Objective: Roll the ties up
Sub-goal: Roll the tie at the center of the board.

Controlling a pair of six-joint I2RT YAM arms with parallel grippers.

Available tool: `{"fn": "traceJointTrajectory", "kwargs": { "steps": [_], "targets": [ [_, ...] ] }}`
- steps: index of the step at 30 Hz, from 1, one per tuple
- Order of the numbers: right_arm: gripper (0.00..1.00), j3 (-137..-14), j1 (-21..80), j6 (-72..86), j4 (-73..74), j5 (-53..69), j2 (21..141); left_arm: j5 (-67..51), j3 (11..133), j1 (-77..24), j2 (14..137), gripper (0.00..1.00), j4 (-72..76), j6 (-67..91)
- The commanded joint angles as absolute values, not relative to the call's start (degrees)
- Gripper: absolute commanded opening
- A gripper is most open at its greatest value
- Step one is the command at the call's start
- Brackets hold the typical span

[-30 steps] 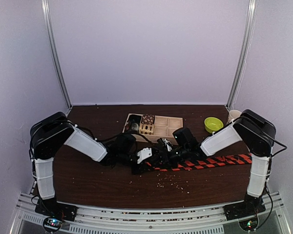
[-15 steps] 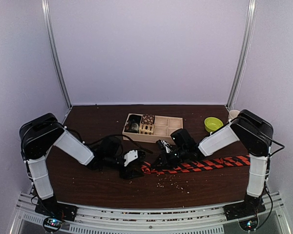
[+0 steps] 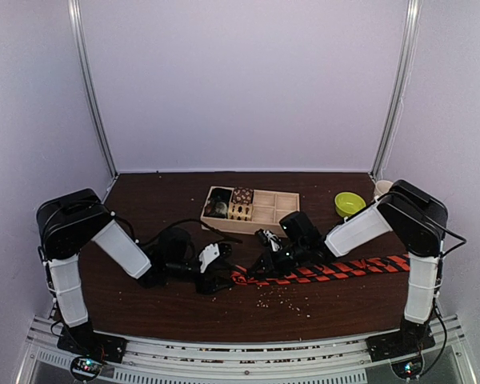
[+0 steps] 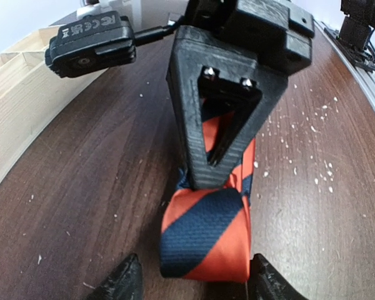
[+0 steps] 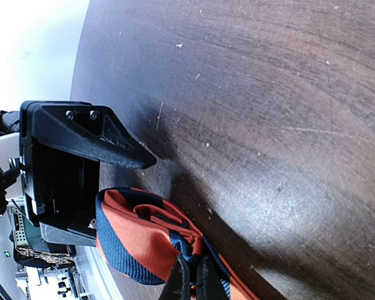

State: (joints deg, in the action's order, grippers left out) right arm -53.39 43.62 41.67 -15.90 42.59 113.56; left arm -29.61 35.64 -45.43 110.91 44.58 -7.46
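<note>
The tie lies across the worktop, from the middle out toward the right edge. My right pincer sits on its left end; my left pincer is just left of that. Behind the tie stands the tray, rolls in its left compartments. The bowl is right of the tray.

White-shelled arms with black joints, black cables and black triangular fingers fixed by paired silver screws.

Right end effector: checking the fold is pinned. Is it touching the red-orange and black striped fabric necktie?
Touching. The right wrist view shows the right end effector shut on the folded striped necktie.
</note>
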Motion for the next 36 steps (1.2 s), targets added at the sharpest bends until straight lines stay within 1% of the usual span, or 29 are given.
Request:
{"fn": "traceJointTrajectory", "kwargs": {
  "steps": [1, 5, 10, 13, 18, 22, 25, 28, 33, 36],
  "targets": [
    [0.0, -51.34, 43.35, 40.67, -12.25, 38.63, 115.58, -32.49, 38.16, -45.53, 111.4, 0.56, 45.81, -7.11],
    [0.0, -51.15, 43.28, 40.93, -12.69, 38.63, 115.69, -35.25, 40.03, -45.97, 111.79, 0.44, 44.2, -6.91],
    [0.0, -51.4, 43.25, 41.24, -12.87, 38.67, 115.92, -36.72, 42.49, -47.45, 112.77, 0.33, 42.58, -6.95],
    [0.0, -51.5, 43.25, 41.46, -13.18, 38.67, 116.01, -36.76, 44.37, -48.87, 113.82, 0.32, 42.24, -6.57],
    [0.0, -51.2, 43.25, 41.83, -13.57, 38.78, 115.71, -34.32, 49.07, -50.01, 117.21, 0.39, 37.8, -7.11],
    [0.0, -50.67, 43.31, 42.63, -14.65, 39.02, 115.18, -31.0, 53.04, -50.02, 118.28, 0.39, 27.7, -11.27],
    [0.0, -50.54, 43.33, 43.0, -15.24, 38.94, 114.62, -28.17, 54.31, -50.01, 118.42, 0.37, 20.18, -14.73],
    [0.0, -50.21, 43.29, 43.57, -16.08, 39.07, 114.26, -26.6, 53.62, -50.01, 118.48, 0.37, 17.07, -16.37],
    [0.0, -49.0, 43.16, 44.97, -18.97, 40.13, 113.19, -24.97, 52.03, -49.95, 119.04, 0.28, 16.14, -16.56],
    [0.05, -47.94, 42.38, 45.77, -19.82, 40.5, 110.95, -24.75, 52.67, -49.94, 119.92, 0.25, 14.22, -16.83]
  ]
}}
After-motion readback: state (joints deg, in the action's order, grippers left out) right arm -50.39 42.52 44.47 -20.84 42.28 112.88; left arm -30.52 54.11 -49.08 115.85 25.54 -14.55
